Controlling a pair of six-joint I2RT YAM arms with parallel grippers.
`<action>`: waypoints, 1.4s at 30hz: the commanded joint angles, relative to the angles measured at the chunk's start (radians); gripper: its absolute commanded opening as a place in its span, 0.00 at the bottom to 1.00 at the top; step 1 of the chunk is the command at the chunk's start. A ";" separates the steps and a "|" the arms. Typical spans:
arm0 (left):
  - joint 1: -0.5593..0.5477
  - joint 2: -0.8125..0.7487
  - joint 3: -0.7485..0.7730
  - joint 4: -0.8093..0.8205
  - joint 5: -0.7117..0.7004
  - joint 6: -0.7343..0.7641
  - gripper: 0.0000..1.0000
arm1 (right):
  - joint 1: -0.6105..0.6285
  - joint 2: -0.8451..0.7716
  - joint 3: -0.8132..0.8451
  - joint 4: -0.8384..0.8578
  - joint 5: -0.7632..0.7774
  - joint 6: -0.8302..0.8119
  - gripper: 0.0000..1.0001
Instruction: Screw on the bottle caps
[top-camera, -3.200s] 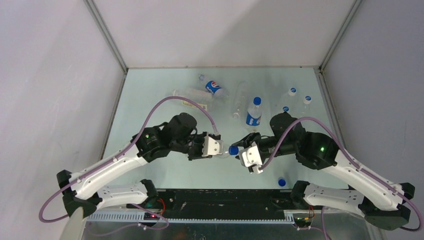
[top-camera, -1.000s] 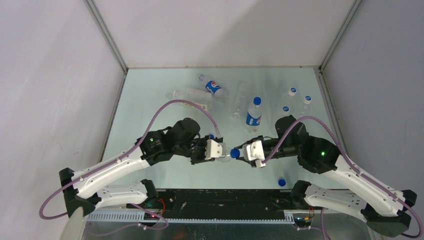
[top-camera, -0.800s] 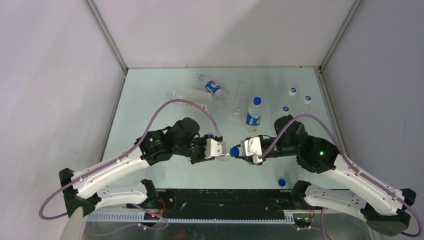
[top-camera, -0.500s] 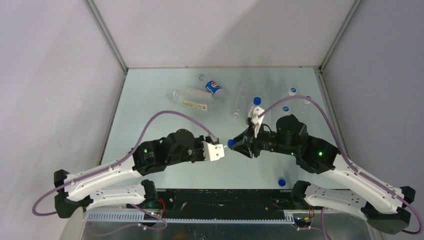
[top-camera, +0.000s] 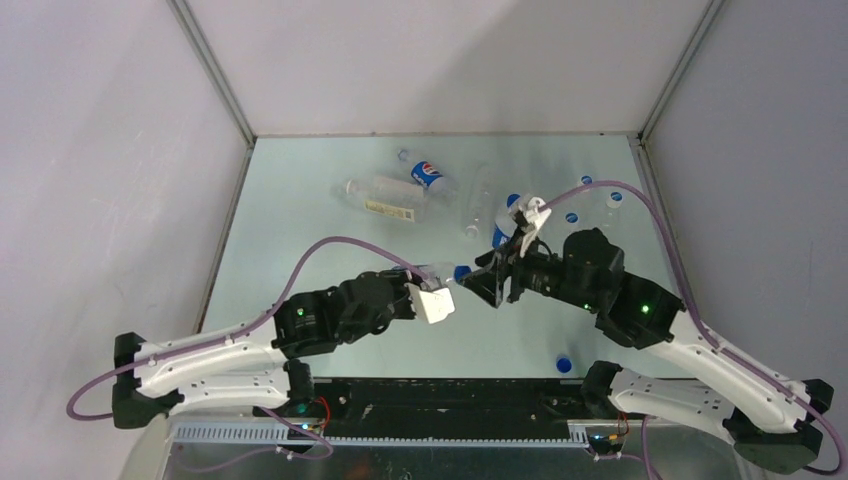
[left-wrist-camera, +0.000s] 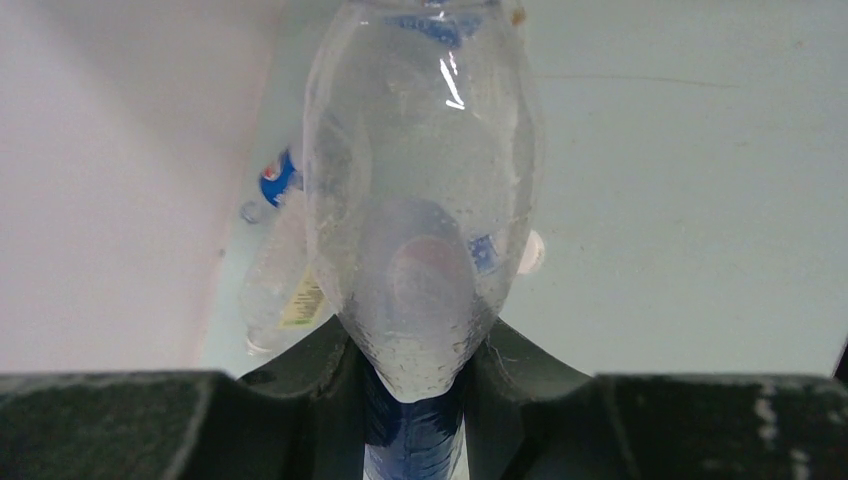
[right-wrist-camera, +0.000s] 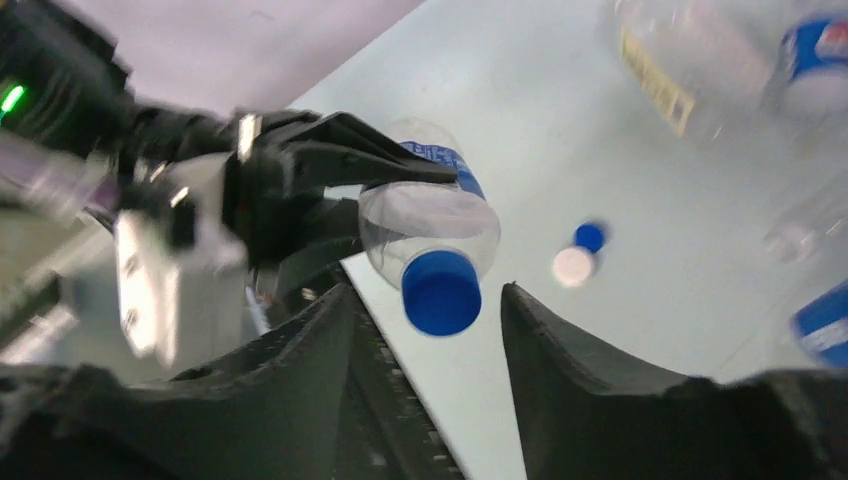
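A clear bottle (left-wrist-camera: 425, 200) with a blue label sits clamped between my left gripper's (left-wrist-camera: 415, 390) jaws, neck pointing away from the wrist. In the top view my left gripper (top-camera: 441, 283) holds this bottle (top-camera: 447, 271) near the table's middle. A blue cap (right-wrist-camera: 441, 290) sits on its neck, also seen as the blue cap (top-camera: 461, 272) from above. My right gripper (right-wrist-camera: 425, 325) faces the cap end-on, open, with a gap between each finger and the cap. From above, my right gripper (top-camera: 488, 283) stands just right of the cap.
Several bottles lie at the back: a logo-labelled one (top-camera: 428, 175), a pale-labelled one (top-camera: 385, 197) and a plain one (top-camera: 482, 195). Capped bottles (top-camera: 586, 185) stand at the back right. Loose caps lie on the table: white (right-wrist-camera: 573, 266), blue (right-wrist-camera: 590, 236), blue (top-camera: 563, 365).
My right gripper has opened off the blue cap, turned its wrist and moved slightly toward the back of the table. The left arm has turned its gripper, still holding the bottle.
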 joint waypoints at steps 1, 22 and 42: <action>0.099 -0.029 0.059 -0.089 0.231 -0.051 0.00 | -0.009 -0.071 0.005 0.024 -0.134 -0.574 0.65; 0.221 0.089 0.227 -0.328 0.790 -0.026 0.00 | -0.029 -0.053 0.049 -0.228 -0.525 -1.245 0.60; 0.221 0.119 0.262 -0.327 0.779 -0.023 0.00 | -0.019 -0.009 0.050 -0.215 -0.560 -1.176 0.22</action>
